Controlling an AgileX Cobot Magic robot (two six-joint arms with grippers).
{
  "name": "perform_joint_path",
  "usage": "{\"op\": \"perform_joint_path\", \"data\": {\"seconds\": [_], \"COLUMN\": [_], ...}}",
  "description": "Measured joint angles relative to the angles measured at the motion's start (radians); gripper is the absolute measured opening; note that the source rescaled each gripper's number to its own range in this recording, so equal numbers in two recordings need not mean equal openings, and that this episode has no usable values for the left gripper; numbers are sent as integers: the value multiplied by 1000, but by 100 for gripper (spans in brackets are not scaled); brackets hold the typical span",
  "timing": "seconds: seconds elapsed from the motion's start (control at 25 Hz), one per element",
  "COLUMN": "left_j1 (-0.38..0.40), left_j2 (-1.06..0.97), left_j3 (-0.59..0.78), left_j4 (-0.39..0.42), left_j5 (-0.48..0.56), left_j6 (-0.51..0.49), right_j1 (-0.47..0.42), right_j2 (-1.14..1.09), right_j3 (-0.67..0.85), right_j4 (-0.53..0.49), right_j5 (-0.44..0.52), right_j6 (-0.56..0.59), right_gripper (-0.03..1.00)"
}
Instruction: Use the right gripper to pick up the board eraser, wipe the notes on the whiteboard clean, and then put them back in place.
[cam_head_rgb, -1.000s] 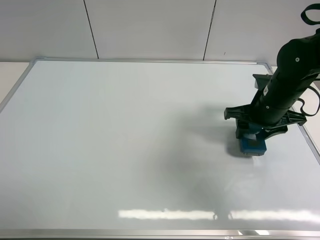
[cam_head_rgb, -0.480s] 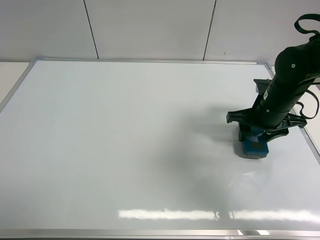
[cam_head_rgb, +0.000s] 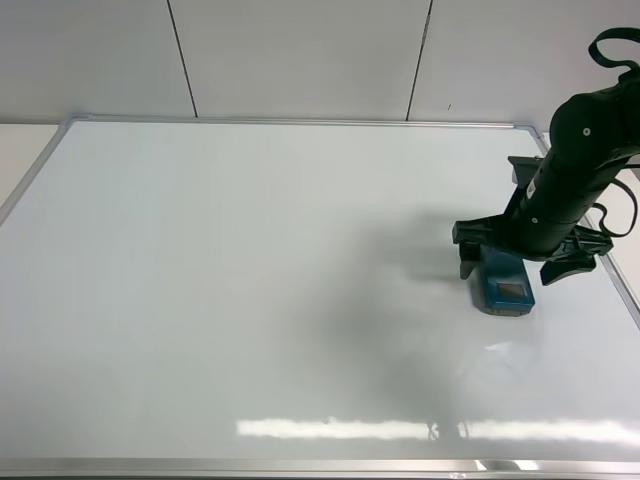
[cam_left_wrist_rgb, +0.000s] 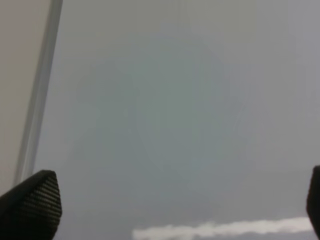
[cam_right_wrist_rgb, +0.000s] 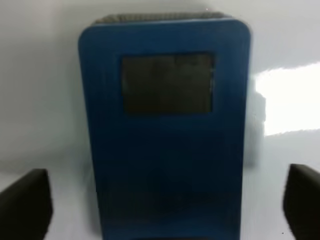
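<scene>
Fingers of the black two-fingered right gripper stand spread wide, one either side of the teal-blue rectangular plastic board eraser, gripping nothing. The eraser lies flat between them on the glossy white, silver-framed whiteboard near its right edge, long axis running outward from the wrist. No marker notes show. Withdrawal probably means lifting straight up. The left gripper, also spread, hovers elsewhere.

A: where's the board eraser rn?
B: teal-blue block w/ dark grey inset, flat on the whiteboard, right side near the frame. Board looks wiped, no marks visible.
</scene>
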Motion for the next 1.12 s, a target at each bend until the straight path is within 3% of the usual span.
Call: {"op": "perform_joint_path", "data": {"seconds": [0.12,0.32,0.8,0.96,1.12], "left_j1": [0,0,0,0,0], "left_j2": [0,0,0,0,0], "left_j3": [0,0,0,0,0], "left_j4": [0,0,0,0,0], "left_j5": [0,0,0,0,0], "left_j6": [0,0,0,0,0], "right_j1": [0,-14,-327,-396,-410], "right_j2": [-26,-136,-710,-919,-1134], "right_j3": [1,0,-1,-1,-1], "right_j4": [-1,-8,-20,-20,-12], "right_j5": [0,2,135,205,289], "right_j6": [-6,-10,-126,-170,-225], "right_gripper": [98,99,99,99,100]}}
